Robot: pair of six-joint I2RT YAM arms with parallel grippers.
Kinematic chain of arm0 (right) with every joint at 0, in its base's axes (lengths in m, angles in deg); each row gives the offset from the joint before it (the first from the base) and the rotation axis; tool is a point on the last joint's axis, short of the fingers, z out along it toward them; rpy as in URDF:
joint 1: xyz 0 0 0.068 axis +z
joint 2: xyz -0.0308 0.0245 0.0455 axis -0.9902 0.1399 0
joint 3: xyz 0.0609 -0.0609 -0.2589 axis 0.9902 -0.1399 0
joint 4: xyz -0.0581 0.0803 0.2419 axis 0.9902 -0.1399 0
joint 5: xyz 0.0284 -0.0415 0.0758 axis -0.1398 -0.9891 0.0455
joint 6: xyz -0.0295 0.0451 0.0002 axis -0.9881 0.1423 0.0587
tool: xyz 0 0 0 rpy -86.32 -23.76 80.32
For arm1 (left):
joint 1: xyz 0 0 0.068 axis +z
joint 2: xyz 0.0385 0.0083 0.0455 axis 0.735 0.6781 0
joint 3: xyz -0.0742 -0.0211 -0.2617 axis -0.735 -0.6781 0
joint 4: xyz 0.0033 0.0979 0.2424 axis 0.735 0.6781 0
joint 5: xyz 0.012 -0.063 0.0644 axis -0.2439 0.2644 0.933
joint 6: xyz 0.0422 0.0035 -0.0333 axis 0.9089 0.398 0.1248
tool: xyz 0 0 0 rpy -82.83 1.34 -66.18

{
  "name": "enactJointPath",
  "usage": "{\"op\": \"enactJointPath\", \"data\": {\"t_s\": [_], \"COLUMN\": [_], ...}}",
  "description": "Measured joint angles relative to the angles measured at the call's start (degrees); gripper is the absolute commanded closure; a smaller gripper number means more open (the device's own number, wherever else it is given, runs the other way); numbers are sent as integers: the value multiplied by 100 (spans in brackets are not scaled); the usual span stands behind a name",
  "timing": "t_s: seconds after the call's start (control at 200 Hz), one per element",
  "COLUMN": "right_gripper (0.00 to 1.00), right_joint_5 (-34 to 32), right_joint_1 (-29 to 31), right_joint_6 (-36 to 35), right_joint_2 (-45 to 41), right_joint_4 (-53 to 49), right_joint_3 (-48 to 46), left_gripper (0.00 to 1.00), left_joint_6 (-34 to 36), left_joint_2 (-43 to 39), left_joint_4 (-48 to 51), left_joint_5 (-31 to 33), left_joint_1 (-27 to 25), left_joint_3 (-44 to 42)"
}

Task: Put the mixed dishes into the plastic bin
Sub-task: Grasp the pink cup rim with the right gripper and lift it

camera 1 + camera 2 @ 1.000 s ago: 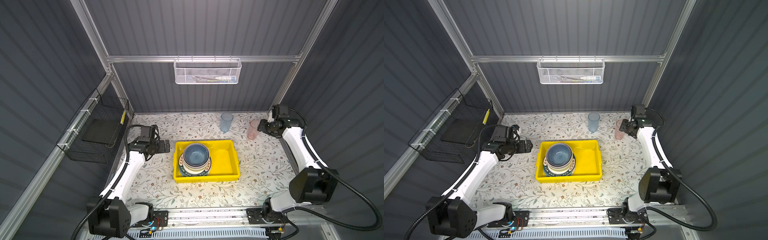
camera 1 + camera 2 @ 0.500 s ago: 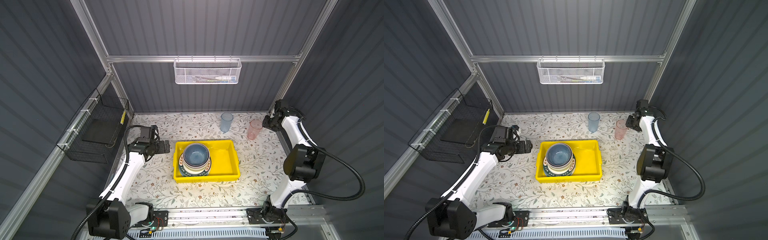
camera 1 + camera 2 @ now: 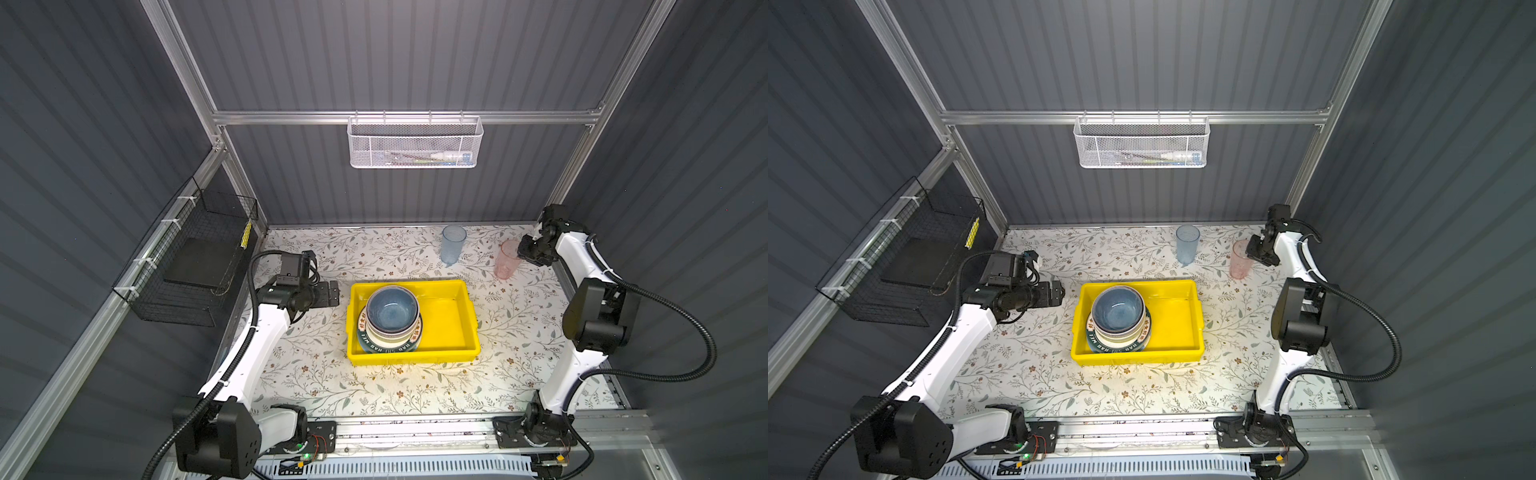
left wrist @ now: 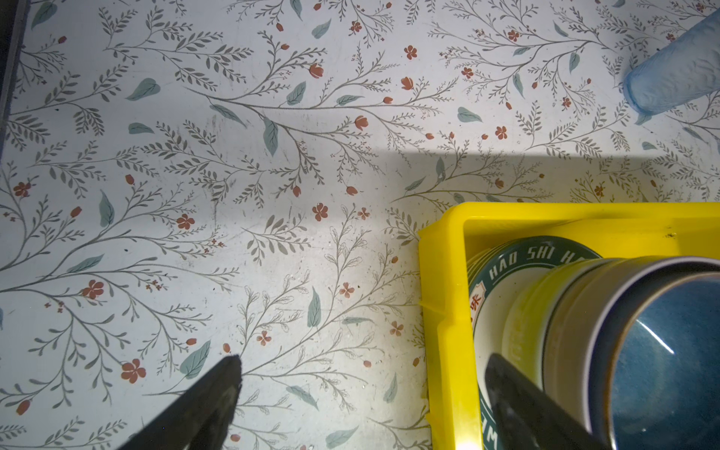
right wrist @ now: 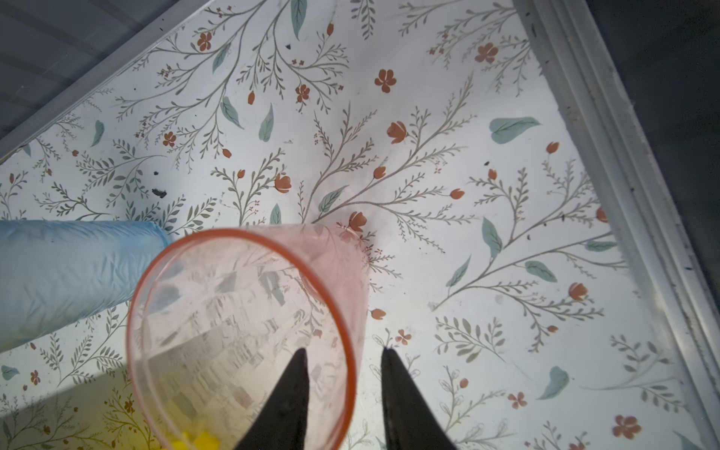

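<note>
In both top views the yellow plastic bin (image 3: pixel 444 324) (image 3: pixel 1175 324) holds a stack of dishes. A blue bowl (image 3: pixel 390 309) (image 4: pixel 662 370) tops it, above a lettered-rim plate (image 4: pixel 526 257). Behind the bin, a blue tumbler (image 3: pixel 453 245) (image 5: pixel 70 269) and a pink tumbler (image 3: pixel 507 259) (image 5: pixel 241 311) stand on the table. My right gripper (image 3: pixel 524 249) (image 5: pixel 343 350) straddles the pink tumbler's rim, one finger inside and one outside, with gaps showing on both sides. My left gripper (image 3: pixel 332 293) (image 4: pixel 362 362) hangs wide open and empty over the bin's left rim.
A white mesh basket (image 3: pixel 415 143) hangs on the back wall. A black wire basket (image 3: pixel 199 257) hangs on the left wall. The aluminium frame edge (image 5: pixel 607 156) runs close beside the pink tumbler on the right.
The right arm has folded in and brought its gripper over the pink tumbler's rim, with the jaws narrowing. The left arm and the dishes have not moved.
</note>
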Motion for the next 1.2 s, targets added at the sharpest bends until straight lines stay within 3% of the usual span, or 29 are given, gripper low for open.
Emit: {"op": "enactJointPath", "data": {"t_s": [0.435, 0.76, 1.196], "right_gripper": [100, 100, 100], "right_joint_5": [61, 92, 345], "right_joint_1": [0, 0, 125], "right_joint_6": [33, 35, 7], "right_joint_2": [52, -479, -2328], "right_joint_4": [-42, -28, -214], "right_joint_3": [-52, -535, -1156], "left_gripper": [2, 2, 2], "left_joint_6": [0, 0, -2], "left_joint_2": [-11, -11, -37], "left_joint_4": [0, 0, 0], "left_joint_5": [39, 42, 140], "left_joint_1": [0, 0, 2], "left_joint_3": [-20, -26, -28]}}
